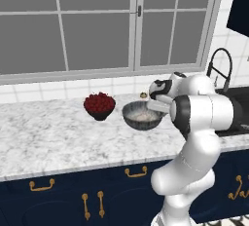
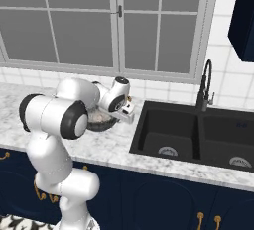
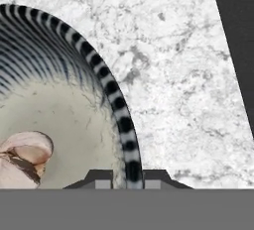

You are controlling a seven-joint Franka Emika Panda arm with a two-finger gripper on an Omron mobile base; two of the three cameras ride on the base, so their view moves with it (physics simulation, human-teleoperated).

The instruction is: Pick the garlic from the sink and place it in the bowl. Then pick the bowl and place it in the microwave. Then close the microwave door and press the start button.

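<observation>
**Fingers astride the bowl's right rim, garlic already inside**

The marble counter [image 1: 53, 132] ran from the left up to the black double sink [image 2: 198, 135], whose basins held nothing but their drains. On the counter, just left of the sink, stood the bowl [image 1: 138, 118], with a smaller dark bowl of red fruit [image 1: 99, 105] beside it on its left. The arm reached in from the near side and came down at the bowl's right, sink-facing edge.

The relation that mattered was rim to fingers. In the hand view the striped rim [image 3: 124, 120] ran straight down into the gap of the gripper [image 3: 127, 178], one fingertip inside the bowl, the other outside over the counter. The jaws stood narrow around that rim; whether they were already pinching it or just short of contact could not be told, since the tips barely showed.

The garlic [image 3: 22, 157] lay on the bowl's pale floor, inward of the inner finger and clear of it.

A grip at this one edge would probably leave the bowl hanging off-centre when lifted toward the microwave.
</observation>
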